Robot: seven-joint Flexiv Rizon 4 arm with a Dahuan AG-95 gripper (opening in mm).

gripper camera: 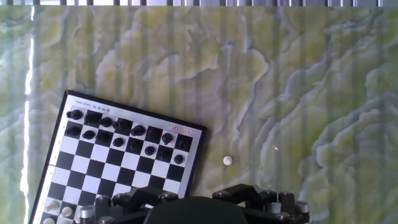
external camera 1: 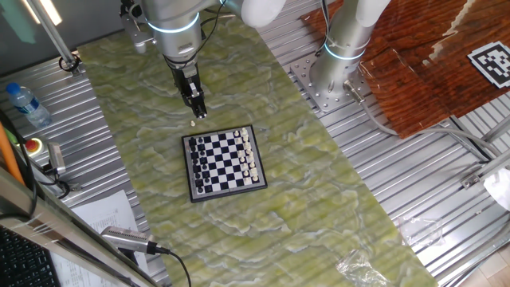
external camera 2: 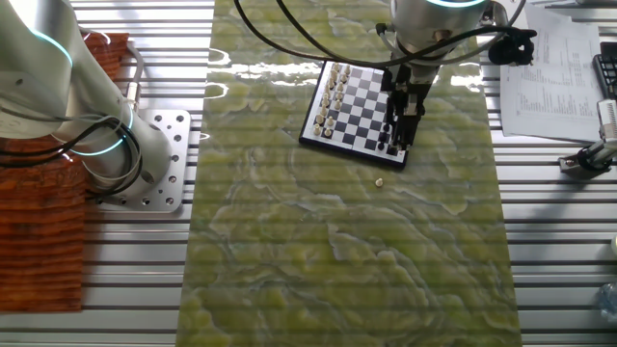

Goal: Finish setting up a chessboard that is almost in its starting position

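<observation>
Dark pincer (gripper camera: 205, 208) housing fills the bottom edge of the hand view, nearest the lens, and its fingertips lie outside that picture. In the fixed views the fingers look drawn close together with nothing between them, though the tips are too small to be certain. Just beyond the housing a single cream piece (gripper camera: 228, 160) lies on the green marbled table (gripper camera: 298, 93), just beside the dark grey frame of the chessboard (gripper camera: 124, 158) and apart from it.

Risk comes mainly from how tiny that stray piece is. A descent slightly off centre would likely nudge it away or tip it rather than trap it, and the nearby frame leaves little room on that side. Carrying it over the board, the fingers could topple neighbours in the crowded rows.

Sitting near the table's middle, the board is small, square and turned at an angle. Dark pieces stand along its far rows in the hand view, cream ones along the opposite edge, with bare chequered squares between.
</observation>
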